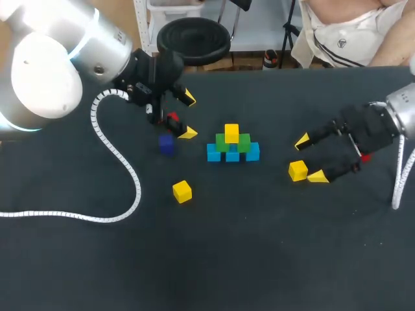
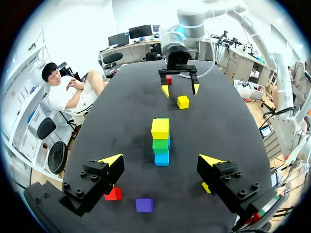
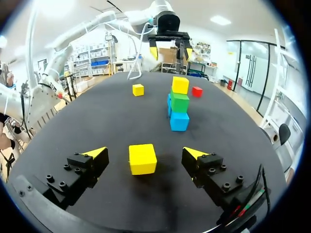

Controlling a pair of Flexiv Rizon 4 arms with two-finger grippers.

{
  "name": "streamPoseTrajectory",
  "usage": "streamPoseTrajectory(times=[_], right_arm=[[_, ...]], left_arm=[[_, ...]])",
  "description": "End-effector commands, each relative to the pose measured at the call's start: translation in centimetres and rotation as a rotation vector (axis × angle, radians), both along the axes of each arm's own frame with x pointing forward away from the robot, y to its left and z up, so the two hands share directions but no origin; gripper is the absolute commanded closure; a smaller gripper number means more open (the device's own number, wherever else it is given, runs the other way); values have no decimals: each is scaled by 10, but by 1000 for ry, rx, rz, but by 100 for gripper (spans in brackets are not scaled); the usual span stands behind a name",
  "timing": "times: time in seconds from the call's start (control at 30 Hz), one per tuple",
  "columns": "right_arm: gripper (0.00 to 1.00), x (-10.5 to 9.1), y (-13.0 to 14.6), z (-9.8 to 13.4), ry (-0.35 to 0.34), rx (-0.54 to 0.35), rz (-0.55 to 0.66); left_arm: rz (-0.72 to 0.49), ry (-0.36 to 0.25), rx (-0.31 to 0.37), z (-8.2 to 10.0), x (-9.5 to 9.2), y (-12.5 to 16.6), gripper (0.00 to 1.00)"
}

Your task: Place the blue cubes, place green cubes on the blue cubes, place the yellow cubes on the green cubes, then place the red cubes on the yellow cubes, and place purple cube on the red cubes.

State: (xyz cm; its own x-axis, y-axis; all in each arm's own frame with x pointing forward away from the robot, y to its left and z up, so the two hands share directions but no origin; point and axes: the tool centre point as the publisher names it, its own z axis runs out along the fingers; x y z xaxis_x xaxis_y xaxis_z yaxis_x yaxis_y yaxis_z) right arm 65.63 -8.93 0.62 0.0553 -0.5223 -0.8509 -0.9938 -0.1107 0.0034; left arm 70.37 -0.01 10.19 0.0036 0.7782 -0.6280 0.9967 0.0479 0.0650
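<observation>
A pyramid stands mid-table: blue cubes (image 1: 232,155) at the base, green cubes (image 1: 222,143) on them, and one yellow cube (image 1: 231,133) on top. My right gripper (image 1: 309,159) is open with a second yellow cube (image 1: 297,170) resting on the table between its fingers, a gap showing on each side (image 3: 142,158). My left gripper (image 1: 188,115) is open behind and left of the pyramid, above a red cube (image 1: 172,120) and close to the purple cube (image 1: 166,144). A third yellow cube (image 1: 182,192) lies loose at the front left. Another red cube (image 2: 168,79) sits under my right arm.
A white coiled cable (image 1: 117,155) trails from my left arm across the left side of the dark table (image 1: 259,246). In the left wrist view the pyramid (image 2: 161,143) stands straight ahead of the fingers, with the purple cube (image 2: 144,205) beneath them.
</observation>
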Motion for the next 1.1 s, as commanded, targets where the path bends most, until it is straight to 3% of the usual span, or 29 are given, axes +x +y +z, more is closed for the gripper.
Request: streamPoseTrajectory(times=[0.03, 0.07, 0.1, 0.13, 0.17, 0.23, 0.3, 0.33, 0.7, 0.8, 0.93, 1.1], right_arm=[[0, 8, 5, -7, 20, 22, 49], [0, 8, 6, -8, 20, 18, 51], [18, 7, 6, -8, 21, 18, 51], [24, 6, 6, -8, 21, 19, 51], [51, 5, 5, -9, 21, 20, 51], [63, 2, 4, -10, 23, 19, 51], [93, 0, 3, -10, 24, 18, 51], [100, -1, 3, -9, 19, 19, 49], [100, -4, 10, 12, -36, 27, 12], [100, -7, 13, 13, -31, -22, -34], [100, -16, 25, 7, 11, -94, -185], [100, -27, 43, 1, -2, -48, -296]], left_arm=[[-1, -2, -2, 0, 0, 1, 0], [-1, -2, -2, 0, 0, 1, 0], [-1, -2, -2, 0, 0, 1, 0], [-1, -2, -2, 0, 0, 1, 0], [-1, -2, -2, 0, 0, 1, 0], [-1, -2, -2, 0, 0, 1, 0], [-1, -2, -2, 0, 0, 1, 0], [-1, -2, -2, 0, 0, 1, 0], [-1, -2, -2, 0, 0, 1, 0], [-1, -2, -2, 0, 0, 1, 0], [-1, -2, -2, 0, 0, 1, 0], [-1, -2, -2, 0, 0, 1, 0]])
